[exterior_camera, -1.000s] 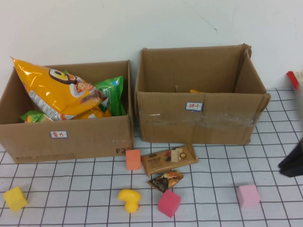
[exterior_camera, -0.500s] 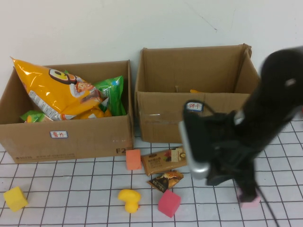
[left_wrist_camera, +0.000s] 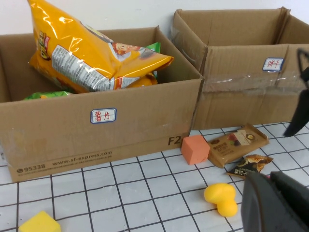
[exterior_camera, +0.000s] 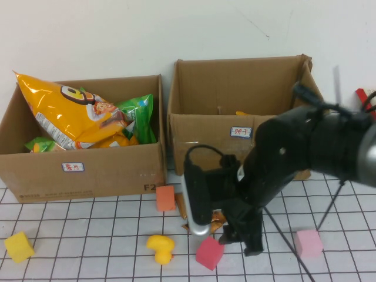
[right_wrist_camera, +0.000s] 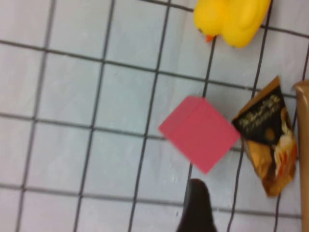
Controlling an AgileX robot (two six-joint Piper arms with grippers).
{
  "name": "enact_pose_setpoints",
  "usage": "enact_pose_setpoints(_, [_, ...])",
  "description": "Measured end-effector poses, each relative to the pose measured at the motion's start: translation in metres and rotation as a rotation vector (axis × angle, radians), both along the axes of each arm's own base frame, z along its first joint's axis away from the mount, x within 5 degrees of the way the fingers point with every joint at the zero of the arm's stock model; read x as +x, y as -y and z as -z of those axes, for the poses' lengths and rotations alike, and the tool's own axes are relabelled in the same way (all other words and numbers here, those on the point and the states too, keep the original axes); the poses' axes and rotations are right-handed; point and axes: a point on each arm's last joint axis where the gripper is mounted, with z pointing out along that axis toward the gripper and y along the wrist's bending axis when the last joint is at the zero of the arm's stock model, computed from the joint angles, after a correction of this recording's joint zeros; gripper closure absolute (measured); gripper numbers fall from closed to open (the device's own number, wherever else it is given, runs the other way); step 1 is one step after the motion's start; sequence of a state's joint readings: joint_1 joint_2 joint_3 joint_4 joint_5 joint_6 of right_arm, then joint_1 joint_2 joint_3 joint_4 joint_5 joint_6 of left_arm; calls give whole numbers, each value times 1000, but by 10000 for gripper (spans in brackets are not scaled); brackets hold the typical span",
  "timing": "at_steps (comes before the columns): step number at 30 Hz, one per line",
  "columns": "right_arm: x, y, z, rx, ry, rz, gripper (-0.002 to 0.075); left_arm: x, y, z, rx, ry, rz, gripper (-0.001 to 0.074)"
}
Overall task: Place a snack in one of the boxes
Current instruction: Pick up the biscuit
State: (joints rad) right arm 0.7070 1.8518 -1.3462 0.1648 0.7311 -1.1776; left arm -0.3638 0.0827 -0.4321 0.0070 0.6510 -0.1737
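Observation:
Two snacks lie on the grid mat in front of the boxes: a brown bar packet [left_wrist_camera: 239, 144] and a small dark-orange packet [left_wrist_camera: 249, 165]. My right arm hides most of both in the high view. The right gripper [exterior_camera: 239, 244] points down just right of the small packet [right_wrist_camera: 270, 140], open, holding nothing, with one of its fingers [right_wrist_camera: 195, 208] beside the red-pink cube [right_wrist_camera: 199, 131]. The wider box [exterior_camera: 82, 170] holds an orange chip bag [exterior_camera: 70, 111] and a green bag [exterior_camera: 138, 114]. The taller taped box [exterior_camera: 247, 88] stands to its right. My left gripper [left_wrist_camera: 268, 176] is shut and empty, high above the mat.
Foam blocks and a toy dot the mat: orange cube [exterior_camera: 165, 198], yellow duck [exterior_camera: 160, 248], red-pink cube [exterior_camera: 209, 252], pink cube [exterior_camera: 308, 243], yellow cube [exterior_camera: 19, 247]. A red object [exterior_camera: 364, 97] sits at the right edge.
My right arm has swung in from the right edge to above the snacks, now covering the bar packet, and its jaws have opened. Nothing on the mat has moved.

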Motion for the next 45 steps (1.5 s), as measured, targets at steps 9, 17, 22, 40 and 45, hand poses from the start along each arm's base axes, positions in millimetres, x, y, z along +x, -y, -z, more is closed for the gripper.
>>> enact_pose_setpoints(9, [18, -14, 39, -31, 8, 2, 243, 1, 1, -4, -20, 41, 9, 736])
enact_pose_setpoints(17, [40, -30, 47, -20, 41, 30, 244, 0, 4, -7, -74, 51, 32, 736])
enact_pose_setpoints(22, [50, -40, 52, -3, 10, 116, 244, 0, 4, -7, -81, 49, 35, 736])
enact_pose_setpoints(40, [53, -43, 64, 30, -171, 526, 245, 0, 5, -7, -15, 75, 52, 736])
enact_pose_setpoints(45, [55, -44, 78, 23, -201, 604, 245, 0, 5, -7, -15, 75, 52, 736])
